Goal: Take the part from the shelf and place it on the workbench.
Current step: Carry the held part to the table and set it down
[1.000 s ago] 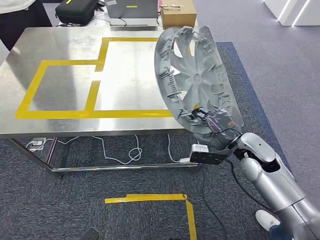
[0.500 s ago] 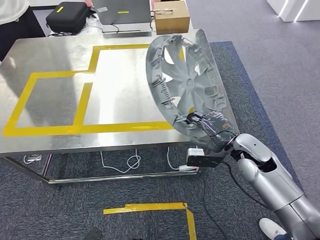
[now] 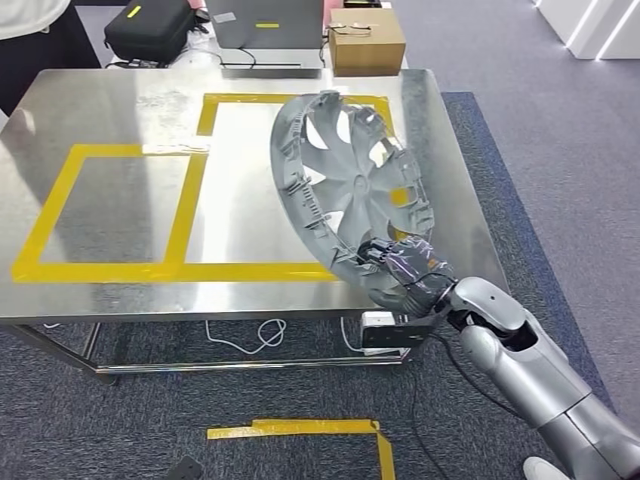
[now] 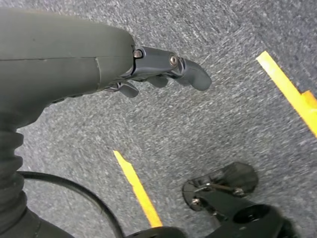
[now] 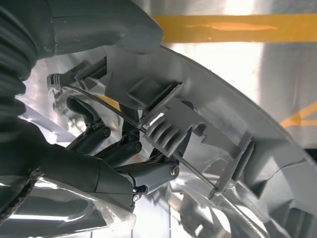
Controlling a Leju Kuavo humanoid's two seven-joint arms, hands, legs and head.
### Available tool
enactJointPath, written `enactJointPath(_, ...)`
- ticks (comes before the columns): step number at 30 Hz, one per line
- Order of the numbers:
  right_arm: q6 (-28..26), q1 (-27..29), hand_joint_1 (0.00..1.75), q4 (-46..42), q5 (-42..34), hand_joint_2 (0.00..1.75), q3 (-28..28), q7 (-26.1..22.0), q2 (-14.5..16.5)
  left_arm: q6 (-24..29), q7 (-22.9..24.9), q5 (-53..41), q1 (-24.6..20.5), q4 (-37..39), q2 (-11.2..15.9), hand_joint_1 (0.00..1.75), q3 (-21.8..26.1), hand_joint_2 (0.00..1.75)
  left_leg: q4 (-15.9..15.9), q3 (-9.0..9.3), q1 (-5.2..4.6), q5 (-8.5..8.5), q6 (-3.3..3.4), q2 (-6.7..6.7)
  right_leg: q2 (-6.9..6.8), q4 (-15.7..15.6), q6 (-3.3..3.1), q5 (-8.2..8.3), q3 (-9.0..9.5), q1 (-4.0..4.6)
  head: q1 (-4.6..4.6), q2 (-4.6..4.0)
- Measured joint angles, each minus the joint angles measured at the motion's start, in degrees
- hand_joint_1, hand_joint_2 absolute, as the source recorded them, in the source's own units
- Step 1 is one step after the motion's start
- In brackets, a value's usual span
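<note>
A round grey plastic wheel cover (image 3: 349,190) is held tilted above the right part of the steel workbench (image 3: 113,290), its ribbed back side towards me. My right hand (image 3: 407,268) grips its lower rim near the table's front edge. In the right wrist view the dark fingers (image 5: 123,163) curl behind the wheel cover's rim (image 5: 224,129) and the thumb (image 5: 112,25) presses on its outer face. My left hand (image 4: 164,74) hangs over the carpet with its fingers loosely apart and nothing in it.
Yellow tape (image 3: 181,200) marks rectangles on the workbench top. A cardboard box (image 3: 366,42), a laptop (image 3: 264,25) and a black case (image 3: 147,28) lie beyond the far edge. A person in a white top and dark trousers (image 3: 34,40) stands at the far left. Cables (image 3: 260,335) and a white power strip (image 3: 377,330) lie under the table.
The camera has shifted, so the table sits differently in the picture. My right hand has carried the wheel cover to the left and lower, further over the workbench top.
</note>
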Motion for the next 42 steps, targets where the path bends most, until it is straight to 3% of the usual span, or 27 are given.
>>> enactJointPath(2,0.3,-0.3,1.75,0.4,0.0,1.75,0.4,0.0,0.0,0.0,0.0,0.0,-0.1,0.0,-0.1,0.0,0.0,1.75,0.0,0.55,-0.27,-0.31,-0.08,-0.08,-0.07,-6.9,-1.16,5.39,2.01,0.47,-0.08,0.0)
enactJointPath(4,0.4,-0.8,1.75,0.7,-0.1,1.75,0.9,-0.1,0.1,0.0,0.1,-0.1,-0.4,0.0,-0.3,0.0,0.0,1.75,-0.1,0.53,-0.29,-0.25,-0.42,-0.07,-0.17,-10.9,-2.03,7.56,3.43,0.92,-0.26,0.0)
enactJointPath(6,0.5,-1.3,1.75,1.1,-0.1,1.75,1.2,-0.1,0.3,0.0,0.2,-0.1,-0.7,0.0,-0.3,0.0,0.0,1.75,-0.3,0.35,-0.23,0.01,-0.94,0.01,-0.18,-11.8,-2.25,7.63,3.79,1.06,-0.32,0.0)
enactJointPath(8,0.6,-1.8,1.75,1.5,0.0,1.75,1.5,-0.1,0.6,0.1,0.2,-0.2,-0.9,0.0,-0.3,0.0,0.0,1.75,0.3,-0.09,-0.26,-0.49,-1.59,0.12,-0.12,-13.7,-2.52,7.34,4.68,0.66,-0.33,0.0)
enactJointPath(10,0.8,-2.1,1.75,2.1,0.1,1.75,1.8,-0.1,0.9,0.2,0.3,-0.2,-1.0,0.0,-0.3,0.0,0.0,1.75,4.3,-1.92,-0.07,-2.84,-2.31,0.2,-0.11,-15.3,-2.84,7.16,5.54,0.24,-0.37,0.0)
enactJointPath(12,0.8,-2.2,1.75,2.7,0.2,1.75,2.2,-0.1,1.1,0.2,0.4,-0.1,-1.0,0.0,-0.3,0.0,0.0,1.75,11.3,-4.9,0.32,-5.78,-2.94,0.27,-0.14,-15.3,-2.98,7.2,5.67,0.21,-0.38,0.0)
enactJointPath(13,0.9,-2.1,1.75,2.9,0.2,1.75,2.4,-0.2,1.2,0.2,0.4,-0.1,-1.0,0.0,-0.3,0.0,0.0,1.75,13.7,-5.94,0.52,-6.31,-3.19,0.3,-0.12,-15.2,-2.96,7.14,5.73,0.2,-0.41,0.0)
enactJointPath(14,0.9,-2.1,1.75,3.1,0.3,1.75,2.5,-0.2,1.3,0.2,0.5,-0.1,-1.1,0.0,-0.3,0.0,0.0,1.75,14.3,-6.21,0.69,-5.78,-3.38,0.34,-0.11,-15.1,-2.9,7.03,5.83,0.19,-0.41,0.0)
enactJointPath(16,1.0,-2.2,1.75,3.5,0.4,1.75,2.8,-0.3,1.4,0.2,0.5,-0.2,-1.1,0.0,-0.2,0.0,0.0,1.75,9.2,-3.95,0.97,-1.98,-3.57,0.43,-0.07,-14.7,-2.6,6.64,6.09,0.11,-0.42,0.0)
enactJointPath(18,1.2,-2.4,1.75,4.0,0.7,1.75,3.0,-0.2,1.6,0.4,0.6,-0.2,-1.2,0.0,-0.2,0.0,0.0,1.75,2.7,-0.93,1.03,0.4,-3.44,0.42,-0.05,-14.2,-2.06,6.16,6.06,0.17,-0.41,0.0)
enactJointPath(19,1.3,-2.6,1.75,4.3,0.9,1.75,3.2,-0.2,1.7,0.4,0.6,-0.2,-1.2,0.0,-0.2,0.0,0.0,1.75,0.9,-0.19,0.95,0.58,-3.23,0.38,-0.05,-14.0,-1.72,6.05,5.87,0.24,-0.41,0.0)
enactJointPath(23,1.4,-2.9,1.75,5.3,1.1,1.75,3.7,-0.2,1.8,0.5,0.6,-0.3,-1.2,0.0,-0.3,0.0,0.0,1.75,-0.1,0.12,0.83,0.17,-1.82,0.36,-0.09,-13.6,-0.53,5.54,5.18,0.23,-0.44,0.0)
enactJointPath(25,1.4,-3.1,1.75,5.7,1.1,1.75,3.8,-0.3,1.8,0.6,0.6,-0.3,-1.3,0.0,-0.3,0.0,0.0,1.75,-0.4,0.35,1.03,0.29,-1.1,0.41,-0.09,-9.6,-0.13,3.26,3.14,0.18,-0.22,0.0)
enactJointPath(27,1.4,-3.1,1.75,6.1,1.1,1.75,4.0,-0.4,1.8,0.7,0.6,-0.3,-1.5,0.0,-0.4,0.0,0.0,1.75,-0.4,0.33,0.97,0.25,-0.77,0.43,-0.09,-1.6,0.07,0.05,-0.87,0.16,-0.06,0.0)
enactJointPath(28,1.4,-3.1,1.75,6.2,1.1,1.75,4.1,-0.4,1.8,0.7,0.6,-0.3,-1.5,0.0,-0.4,0.0,0.0,1.75,-0.4,0.34,0.93,0.23,-0.74,0.42,-0.09,1.6,0.13,-0.79,-2.64,0.16,-0.08,0.0)
enactJointPath(29,1.4,-3.1,1.75,6.4,1.1,1.75,4.1,-0.5,1.8,0.7,0.6,-0.3,-1.4,0.0,-0.4,0.0,0.0,1.75,-0.4,0.37,0.91,0.22,-0.73,0.41,-0.09,2.9,0.12,-0.57,-3.58,0.16,-0.06,0.0)
enactJointPath(30,1.4,-3.1,1.75,6.6,1.1,1.75,4.1,-0.5,1.8,0.7,0.6,-0.3,-1.4,0.0,-0.4,0.0,0.0,1.75,-0.4,0.42,0.89,0.21,-0.74,0.38,-0.09,1.9,0.04,0.8,-3.37,0.16,-0.05,0.0)
enactJointPath(32,1.4,-3.2,1.75,7.0,1.3,1.75,4.1,-0.5,1.8,0.9,0.7,-0.4,-1.4,0.0,-0.5,0.0,0.0,1.75,-0.4,0.57,0.88,0.15,-0.87,0.32,-0.13,-5.5,-0.32,5.11,-0.28,0.18,-0.04,0.0)
enactJointPath(34,1.3,-3.4,1.75,7.6,1.9,1.75,4.2,-0.5,1.9,1.1,0.8,-0.6,-1.5,0.0,-0.5,0.0,0.0,1.75,-0.3,0.41,0.67,0.14,-1.3,0.28,-0.15,-11.9,-0.64,7.29,2.9,0.3,-0.08,0.0)
enactJointPath(38,0.3,-3.8,1.75,9.8,3.7,1.75,4.6,-0.3,2.2,1.3,1.1,-0.8,-1.6,0.0,-0.6,0.0,-0.1,1.75,-0.1,0.2,0.52,0.1,-2.46,0.33,-0.09,-13.6,-1.47,7.41,3.8,0.29,-0.17,0.0)
enactJointPath(40,-0.5,-3.9,1.75,11.3,4.7,1.75,4.9,0.0,2.3,1.5,1.1,-0.9,-1.6,0.0,-0.5,0.0,-0.1,1.75,2.9,-0.99,0.59,-2.01,-3.09,0.39,-0.23,-14.0,-2.18,7.67,4.09,0.04,-0.32,0.0)
enactJointPath(42,-1.4,-4.1,1.75,13.3,5.5,1.75,5.0,0.2,2.5,1.6,1.1,-0.9,-1.5,0.0,-0.5,0.0,-0.1,1.75,9.9,-3.92,0.71,-5.55,-3.52,0.45,-0.29,-14.0,-2.54,7.7,4.18,0.05,-0.43,0.0)
